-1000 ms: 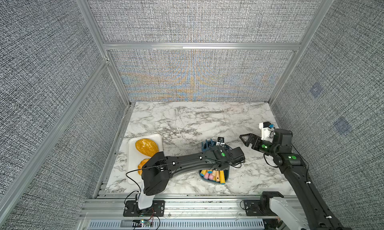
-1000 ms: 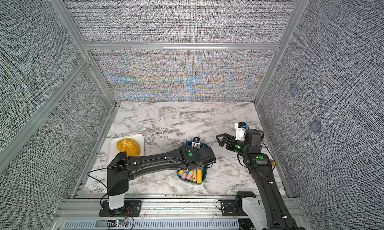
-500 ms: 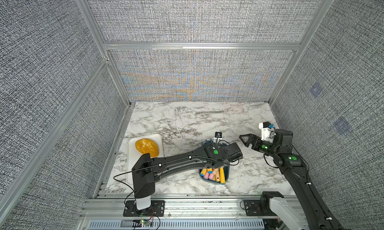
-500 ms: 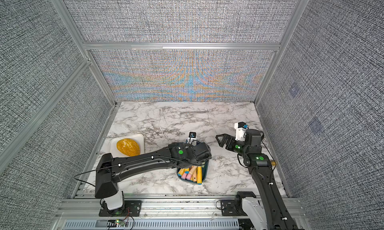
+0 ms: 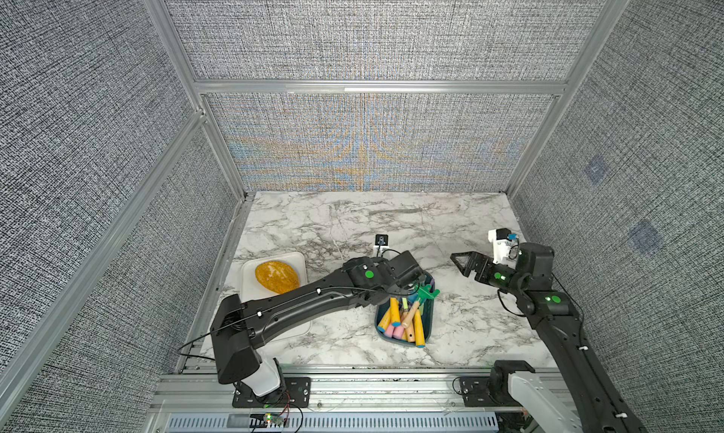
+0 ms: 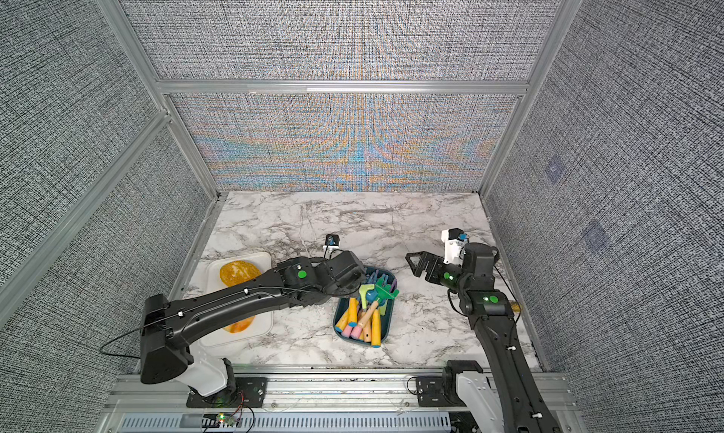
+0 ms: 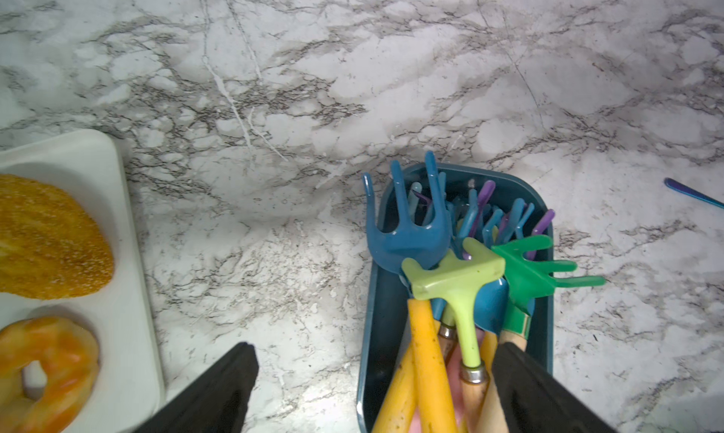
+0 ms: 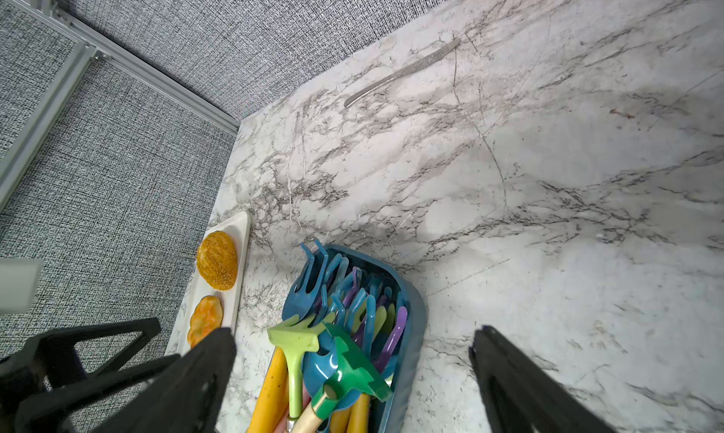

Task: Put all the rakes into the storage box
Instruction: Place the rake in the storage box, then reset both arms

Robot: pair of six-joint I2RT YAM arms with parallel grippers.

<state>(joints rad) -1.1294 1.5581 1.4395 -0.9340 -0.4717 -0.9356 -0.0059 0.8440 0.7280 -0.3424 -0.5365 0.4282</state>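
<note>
Marble table (image 5: 333, 223) takes up the whole floor of the cell. Across it the left arm (image 5: 313, 298) reaches from the near edge to the storage box (image 7: 386, 317). The right arm (image 5: 548, 305) stands on the box's other side, well apart from it. A white tray (image 7: 90, 153) with pastries (image 7: 47, 235) lies near the box, on the left arm's side.

The box is crowded with toy rakes (image 5: 403, 321), handles toward the near edge. The green rake (image 7: 529, 270) lies on top of the pile, inside the box, with its tines sticking out over the side wall. A lime rake (image 7: 454, 274) and a blue rake (image 7: 411, 231) lie just beside it.

The left gripper (image 7: 374, 349) hangs high by the box's far left side with its jaws wide apart, grasping nothing. The green rake's wooden handle lies well below the fingers (image 7: 540, 396), and they do not touch. The right gripper (image 5: 458, 260) is spread wide too, and empty.

The rake looks delivered, so the step in hand seems to be getting clear. That is best done by lifting straight up with the jaws spread, not sideways. A finger catching that handle could lever the overhanging head off the wall and tip the rake out. The heaped pile argues for a slow rise, and the right arm need not move.
</note>
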